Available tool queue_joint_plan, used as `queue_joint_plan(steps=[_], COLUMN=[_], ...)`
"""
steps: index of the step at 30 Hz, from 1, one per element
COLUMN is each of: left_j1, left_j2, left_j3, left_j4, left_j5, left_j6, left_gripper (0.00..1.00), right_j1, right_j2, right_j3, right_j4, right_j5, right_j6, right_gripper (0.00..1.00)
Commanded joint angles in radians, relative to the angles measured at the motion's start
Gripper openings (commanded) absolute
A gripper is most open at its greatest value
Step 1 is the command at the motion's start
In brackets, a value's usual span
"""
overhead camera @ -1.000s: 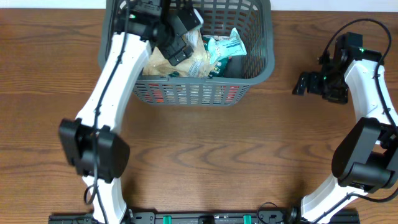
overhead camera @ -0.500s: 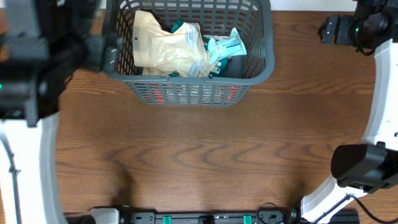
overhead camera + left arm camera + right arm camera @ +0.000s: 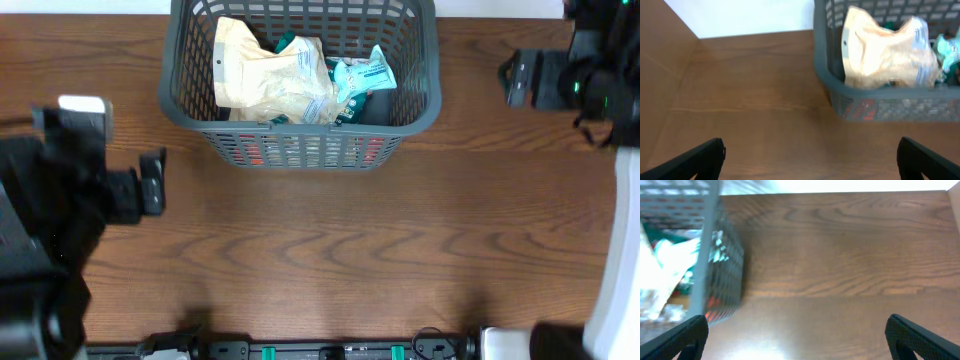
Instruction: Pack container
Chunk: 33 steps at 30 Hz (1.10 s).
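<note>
**Brown table, filled basket, both arms hanging clear**

Dark wood-grain table (image 3: 330,250) is filling most of every view, with a pale wall showing along its far edge. The basket (image 3: 300,150) is sitting at the far middle of the table, upright, with its long side facing the robot.

The left gripper (image 3: 812,162) is hovering over bare wood to the left of the basket and nearer the robot. Its fingers are spread wide and holding nothing. The right gripper (image 3: 796,337) is hanging well off to the basket's right, jaws likewise wide apart and empty.

Judging by this, the packing is looking close to finished, or at a pause between items — no loose packet is lying anywhere on the visible table. Any next move is calling first for something to pick up, and nothing in view is offering that. If one does turn up, the arm carrying it will need to clear the thick rim before lowering.

The basket is dark grey plastic, with slotted lattice sides. A crumpled tan packet (image 3: 260,75) is lying across its left and middle, and a teal-and-white packet (image 3: 365,72) is resting just beside it on the right. Something red is showing through the front slots — too hidden to identify.
</note>
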Motion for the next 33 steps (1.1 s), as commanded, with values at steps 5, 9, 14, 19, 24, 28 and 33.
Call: queue_joint_plan(steps=[5,9,14,19,24,28,33], left_j1=[-0.007,-0.012,-0.012,-0.018,-0.037,-0.037,-0.037], left_j2=[-0.292,-0.419,-0.486,-0.489,-0.489,-0.488,-0.488], left_j3=[-0.468,-0.716,-0.881,-0.898,-0.898,-0.898,-0.898], left_j4=[0.183,0.32,0.42,0.426,0.426,0.426,0.426], left_j5=[0.04,0.04,0.04,0.04,0.04,0.04,0.04], left_j6=[-0.011,-0.01,-0.011,-0.011,-0.011,-0.011,-0.011], left_gripper=[0.99,0.99,0.99,0.99,0.99,0.99,0.99], right_j1=[0.132,0.204,0.242,0.241,0.241,0.241,0.241], right_j2=[-0.324,-0.554,-0.781,-0.921,-0.93,-0.93,-0.93], right_j3=[-0.495,-0.833,-1.107,-1.247,-1.27,-1.27,-1.27], right_j4=[0.127,0.243,0.332,0.357,0.343,0.332,0.324], right_j5=[0.103,0.128,0.183,0.183,0.175,0.175,0.175], right_j6=[0.134,0.213,0.237,0.237,0.237,0.237,0.237], right_gripper=[0.99,0.99,0.99,0.99,0.99,0.99,0.99])
